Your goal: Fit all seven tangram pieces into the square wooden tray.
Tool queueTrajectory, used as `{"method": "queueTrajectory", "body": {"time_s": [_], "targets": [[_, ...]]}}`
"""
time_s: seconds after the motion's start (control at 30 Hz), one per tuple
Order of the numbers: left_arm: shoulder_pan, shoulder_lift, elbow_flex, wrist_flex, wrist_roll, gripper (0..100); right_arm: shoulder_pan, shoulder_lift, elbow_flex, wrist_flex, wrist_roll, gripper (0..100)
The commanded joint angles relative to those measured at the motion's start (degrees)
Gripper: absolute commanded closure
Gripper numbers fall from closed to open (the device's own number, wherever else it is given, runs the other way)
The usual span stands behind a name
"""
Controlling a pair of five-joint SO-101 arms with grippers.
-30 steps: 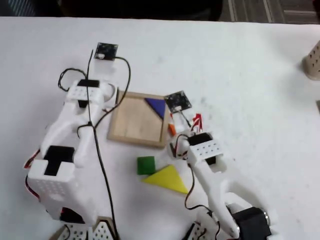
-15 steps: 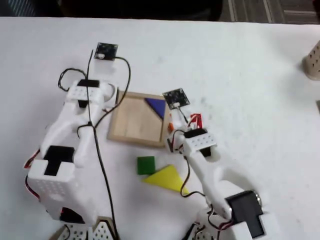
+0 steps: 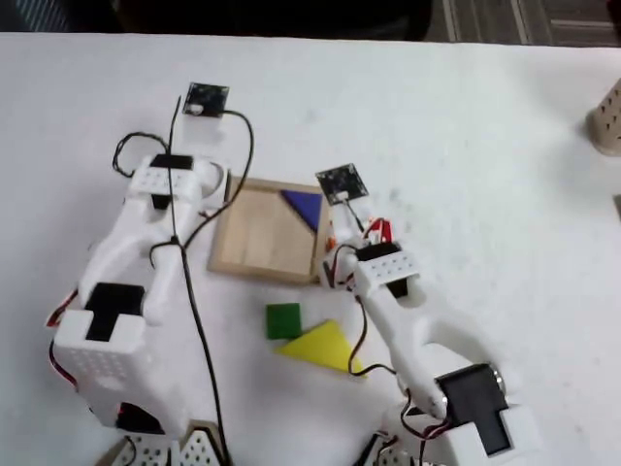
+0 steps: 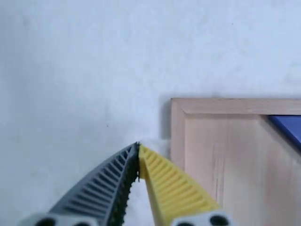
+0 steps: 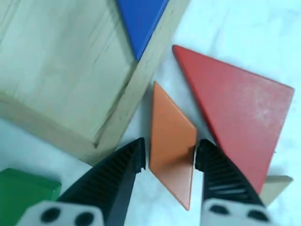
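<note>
Wood sits mid-table in the high view: the square wooden tray (image 3: 262, 271) lies between the two arms. It holds one blue triangle (image 3: 304, 206), tucked into the far corner on the side of the right arm (image 3: 393, 291) — the rest of its floor shows bare wood. The white table (image 3: 466, 116) runs open beyond the tray and out to the right, as far as a pale perforated object (image 3: 607, 118) at the edge. Near the tray's front rim but apart from it, a green square (image 3: 283, 320) and a yellow triangle (image 3: 325, 347) lie close together. The left arm (image 3: 146, 243) runs along the tray's left side.

From the left wrist, the left gripper (image 4: 138, 146) has its fingertips pressed together tip to tip. It is over bare table, just outside a corner of the tray.

From the right wrist, the right gripper (image 5: 170, 146) has its fingers narrowly parted and straddling an orange parallelogram (image 5: 171, 150). One finger is touching the piece's edge and the other is a sliver off. The piece lies flat on the table just outside the tray's rim. A red triangle (image 5: 235, 108) lies just beside it, on the side away from the tray.
</note>
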Motion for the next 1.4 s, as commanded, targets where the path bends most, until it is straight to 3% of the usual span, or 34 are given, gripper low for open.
{"method": "queueTrajectory", "body": {"time_s": [0.0, 0.43, 0.63, 1.1, 1.37], "targets": [[-0.5, -3.6, -0.1, -1.3, -0.5, 98, 0.7, -0.3, -2.6, -2.5, -0.4, 82.2], [-0.7, -3.6, 0.0, -1.1, -0.5, 98, 0.7, 5.5, -7.4, 0.7, -0.2, 82.4], [-0.7, -3.6, 0.0, -1.1, -0.5, 98, 2.2, 5.7, -7.7, 1.3, -0.2, 98.5], [-2.5, -3.6, -0.2, -1.5, -0.4, 98, 3.2, -8.2, -7.8, 10.2, -0.6, 98.1], [-6.3, -3.6, -0.4, -3.6, -0.1, 98, -7.9, -6.4, -15.1, 9.8, -0.7, 97.9]]}}
